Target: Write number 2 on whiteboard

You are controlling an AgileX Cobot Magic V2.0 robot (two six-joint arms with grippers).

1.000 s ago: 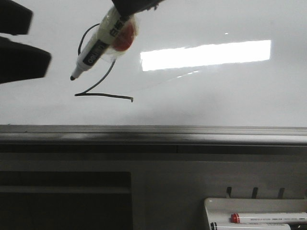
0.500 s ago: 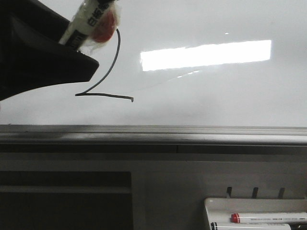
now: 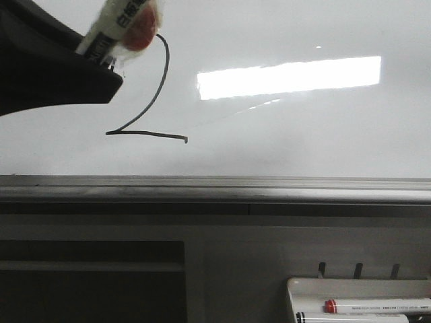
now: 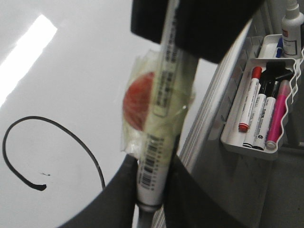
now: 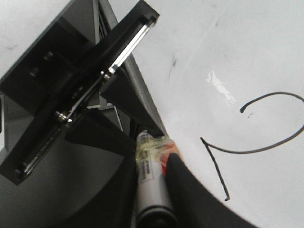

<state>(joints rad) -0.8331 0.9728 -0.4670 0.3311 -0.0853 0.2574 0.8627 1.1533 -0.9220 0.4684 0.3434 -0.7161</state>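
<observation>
The number 2 (image 3: 145, 133) is drawn in thin black line on the whiteboard (image 3: 303, 134); it also shows in the left wrist view (image 4: 35, 118) and the right wrist view (image 5: 247, 152). A white marker (image 3: 118, 27) with a red patch under clear tape hangs tilted over the 2's top left. My left gripper (image 4: 152, 190) is shut on the marker's (image 4: 164, 133) tip end and hides the tip; in the front view the left gripper (image 3: 47, 74) is a dark mass. My right gripper (image 5: 154, 190) is shut on the marker's (image 5: 149, 175) back end.
A grey metal rail (image 3: 269, 188) runs along the whiteboard's lower edge. A small white tray (image 3: 303, 286) with several markers hangs below at the right, also seen in the left wrist view (image 4: 247, 149). A white bottle (image 4: 292, 23) stands beyond it.
My left gripper came in from the left, open, and closed round the marker's tip end. The marker moved up and left, off the 2's curve.
</observation>
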